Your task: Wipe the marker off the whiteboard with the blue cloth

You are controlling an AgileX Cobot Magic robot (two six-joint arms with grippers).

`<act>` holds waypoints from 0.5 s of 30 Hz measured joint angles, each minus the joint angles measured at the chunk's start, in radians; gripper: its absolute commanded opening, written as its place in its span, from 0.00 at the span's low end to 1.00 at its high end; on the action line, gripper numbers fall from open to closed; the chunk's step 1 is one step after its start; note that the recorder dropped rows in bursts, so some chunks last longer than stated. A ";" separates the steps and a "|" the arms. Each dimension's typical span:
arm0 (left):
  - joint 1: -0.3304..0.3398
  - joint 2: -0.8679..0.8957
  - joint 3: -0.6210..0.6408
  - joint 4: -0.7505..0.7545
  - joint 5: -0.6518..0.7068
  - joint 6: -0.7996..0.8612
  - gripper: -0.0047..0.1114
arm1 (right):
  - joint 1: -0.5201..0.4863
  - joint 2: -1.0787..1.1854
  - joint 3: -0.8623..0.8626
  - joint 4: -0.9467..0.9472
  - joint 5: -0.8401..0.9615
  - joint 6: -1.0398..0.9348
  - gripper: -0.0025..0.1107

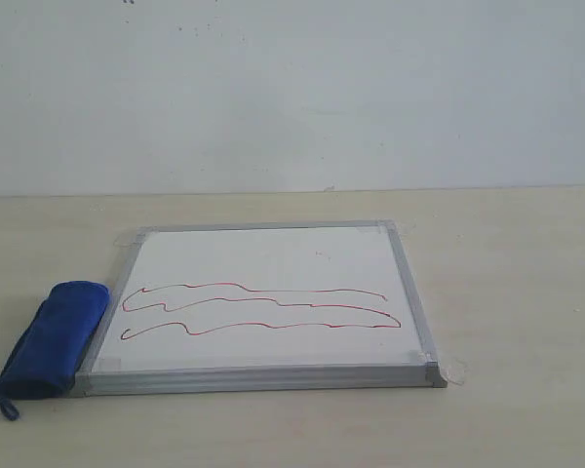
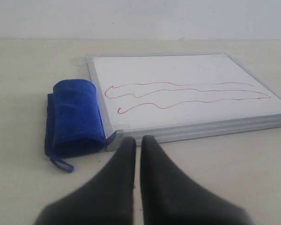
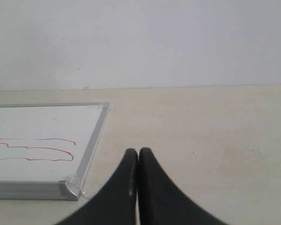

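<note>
Pale beige wood-grain desk (image 1: pixel 507 292) and plain white wall (image 1: pixel 292 88).
The wall rises straight from the desk's far edge, faintly specked; a small clear tape scrap (image 1: pixel 455 370) lies flat on the desk.

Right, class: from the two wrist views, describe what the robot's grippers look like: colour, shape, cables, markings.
The left gripper and the right gripper look alike: each has two plain black fingers, broad at the base and curving in to slim rounded tips. No cables, labels or markings show on them. The arms themselves are in no view.
</note>
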 measured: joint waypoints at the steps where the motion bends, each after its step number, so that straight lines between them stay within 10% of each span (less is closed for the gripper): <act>1: 0.000 0.000 0.000 0.000 0.000 0.000 0.07 | 0.000 0.000 0.000 0.000 0.000 0.000 0.02; 15: 0.000 0.000 -0.166 -0.048 0.008 0.000 0.07 | 0.000 0.000 0.000 0.000 0.000 0.000 0.02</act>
